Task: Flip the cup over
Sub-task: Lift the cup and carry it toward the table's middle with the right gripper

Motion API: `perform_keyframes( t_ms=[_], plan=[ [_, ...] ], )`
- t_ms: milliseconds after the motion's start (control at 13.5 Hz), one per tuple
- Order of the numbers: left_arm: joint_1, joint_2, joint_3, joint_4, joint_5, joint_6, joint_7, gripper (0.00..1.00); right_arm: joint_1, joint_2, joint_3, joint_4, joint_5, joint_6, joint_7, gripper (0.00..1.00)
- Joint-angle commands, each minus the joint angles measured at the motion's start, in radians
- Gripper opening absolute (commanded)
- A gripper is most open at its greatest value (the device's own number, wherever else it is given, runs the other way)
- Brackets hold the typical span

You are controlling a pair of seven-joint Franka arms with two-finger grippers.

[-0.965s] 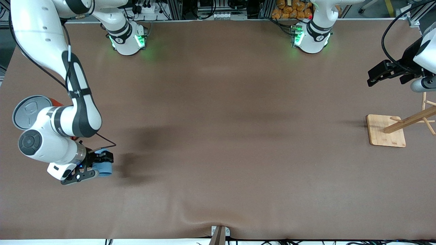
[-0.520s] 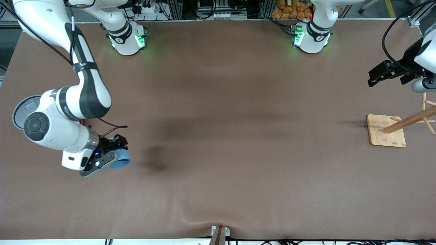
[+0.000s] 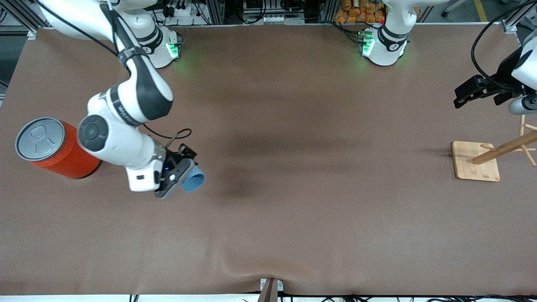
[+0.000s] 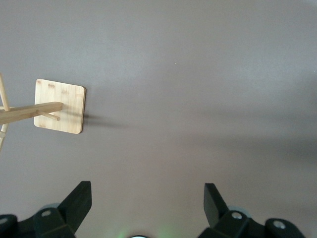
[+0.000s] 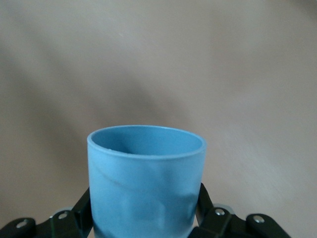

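Cup [image 3: 194, 181] held in the air by the right gripper [image 3: 178, 176], over the table [image 3: 293, 167] toward the right arm's end; fingers clamped on its sides. In the right wrist view the cup [image 5: 146, 183] shows its open rim and a darker blue inside wall; nothing visible in it, though the bottom is out of sight. Lower part of the cup is cut off by the picture's edge, with a fingertip [image 5: 208, 210] pressed against each flank.

Orange can [image 3: 58, 153] stands upright on the table near the right arm's end, grey lid on; contents hidden.

Left gripper [image 3: 472, 90] hangs over the left arm's end of the table, waiting, jaws spread wide and holding nothing; left wrist view shows its two fingers [image 4: 77, 198] well apart. Wooden rack [image 3: 495, 157] on a square base is below it, partly cut off at the picture's edge.

Since a second ago: right gripper and cup have travelled toward the table's middle. The can, then largely covered by the arm, is now mostly visible.
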Motion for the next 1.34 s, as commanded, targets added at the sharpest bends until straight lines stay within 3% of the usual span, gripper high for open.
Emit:
perform_keyframes(
  t_ms=[0,297,445,668,891,1113,1262],
  plan=[
    [0.009,0.0,-0.001,0.011,-0.009,0.003,0.016,1.0,0.091,0.007,0.018,-0.017,0.012,0.08,-0.02,0.62],
    [0.011,-0.006,0.003,0.011,-0.009,0.003,0.017,1.0,0.234,0.071,0.018,-0.015,-0.007,0.198,-0.087,0.61],
    [0.012,-0.002,0.003,0.011,-0.009,0.003,0.016,1.0,0.249,0.106,0.016,-0.011,-0.004,0.253,-0.21,0.6],
    [0.011,-0.003,0.003,0.01,-0.009,0.003,0.016,1.0,0.263,0.228,0.016,0.087,-0.006,0.287,-0.373,0.58],
    [0.011,-0.002,0.003,0.01,-0.009,0.003,0.016,1.0,0.33,0.262,0.004,0.1,-0.023,0.292,-0.385,0.58],
    [0.011,-0.003,0.003,0.01,-0.009,0.003,0.016,1.0,0.386,0.338,-0.028,0.107,-0.07,0.425,-0.384,0.55],
    [0.011,0.0,0.003,0.01,-0.01,0.005,0.016,1.0,0.404,0.358,-0.032,0.109,-0.081,0.444,-0.381,0.55]
  ],
)
